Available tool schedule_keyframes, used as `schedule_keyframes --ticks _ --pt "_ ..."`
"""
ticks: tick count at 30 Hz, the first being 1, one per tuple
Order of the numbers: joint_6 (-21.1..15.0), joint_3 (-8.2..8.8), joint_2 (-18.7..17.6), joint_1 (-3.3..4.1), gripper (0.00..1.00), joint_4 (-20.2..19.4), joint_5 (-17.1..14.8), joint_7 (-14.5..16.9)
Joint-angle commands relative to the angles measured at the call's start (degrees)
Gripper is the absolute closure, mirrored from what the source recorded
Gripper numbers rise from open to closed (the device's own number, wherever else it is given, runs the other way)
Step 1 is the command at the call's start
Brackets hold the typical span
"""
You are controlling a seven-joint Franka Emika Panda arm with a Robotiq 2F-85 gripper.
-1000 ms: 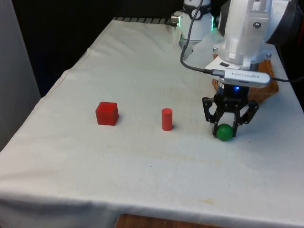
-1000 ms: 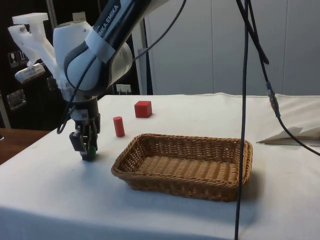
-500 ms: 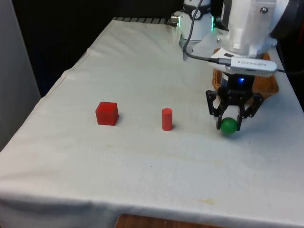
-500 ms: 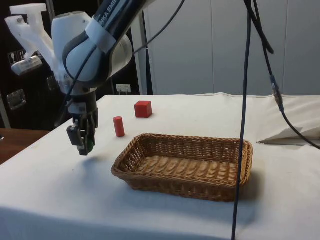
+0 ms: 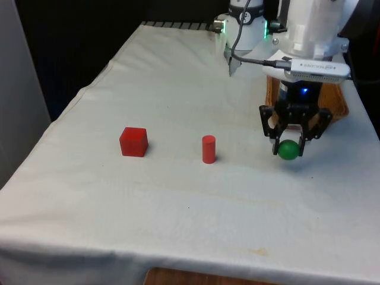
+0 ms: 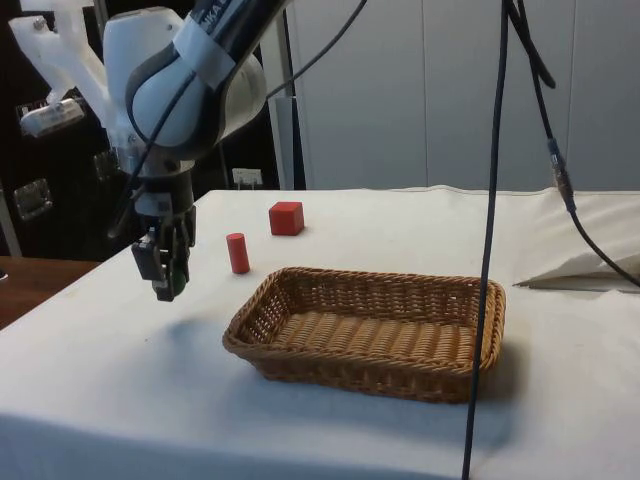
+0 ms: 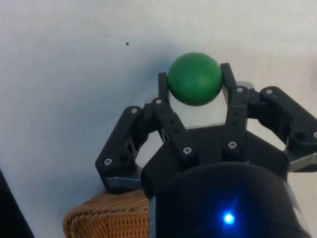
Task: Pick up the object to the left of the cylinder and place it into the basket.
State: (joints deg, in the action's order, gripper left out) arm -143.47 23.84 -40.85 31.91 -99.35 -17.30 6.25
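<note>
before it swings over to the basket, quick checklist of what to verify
1. Grip: gripper shut on the green ball, a finger on each side: ok.
2. Lift: ball off the white cloth, shadow beneath it: ok.
3. Basket holds nothing, open side up: ok.
4. Ball above the basket rim in the side view: ok, though only just.
5. Red cylinder and red cube stand apart from the gripper, away from the basket: ok.
6. Grip firm enough for travel: cannot tell.

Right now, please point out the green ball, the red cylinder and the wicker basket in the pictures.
green ball (image 7: 194, 79), wrist view, middle of its visible face between the fingers.
red cylinder (image 5: 208, 149), front view, middle of its side.
wicker basket (image 6: 262, 353), side view, outer wall of the near corner.
</note>
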Motion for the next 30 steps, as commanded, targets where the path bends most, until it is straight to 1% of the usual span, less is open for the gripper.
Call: schedule_keyframes --ticks 1,2,4,9,10,11,14,19,20,21,27,28,29,30 --pt "0.2 0.06 0.2 0.06 1.0 -0.1 0.1 0.0" --pt "0.5 0.74 1.1 0.69 1.0 -0.7 0.7 -0.6" --pt "0.9 0.8 1.6 0.74 1.0 -0.9 0.9 -0.7" --pt "1.8 0.8 3.3 0.69 1.0 -1.3 1.9 -1.6" --pt "1.7 0.23 3.0 0.11 1.0 -0.9 1.5 -1.0" --pt "2.1 0.8 3.6 0.69 1.0 -1.3 2.1 -1.8" --pt "2.7 0.86 4.6 0.63 1.0 -1.4 2.7 -2.3" --pt "3.7 1.03 5.7 0.74 1.0 -1.3 3.4 -2.8" --pt "3.3 0.4 5.4 0.17 1.0 -1.1 2.9 -2.2" --pt "3.9 1.03 6.0 0.74 1.0 -1.2 3.6 -3.0" --pt "5.6 1.15 7.6 0.63 1.0 -0.8 5.0 -4.1" --pt "4.9 0.63 7.2 0.23 1.0 -0.8 4.4 -3.5" --pt "5.8 1.2 7.8 0.63 1.0 -0.7 5.2 -4.2" --pt "6.1 1.2 8.3 0.69 1.0 -0.7 5.5 -4.4"
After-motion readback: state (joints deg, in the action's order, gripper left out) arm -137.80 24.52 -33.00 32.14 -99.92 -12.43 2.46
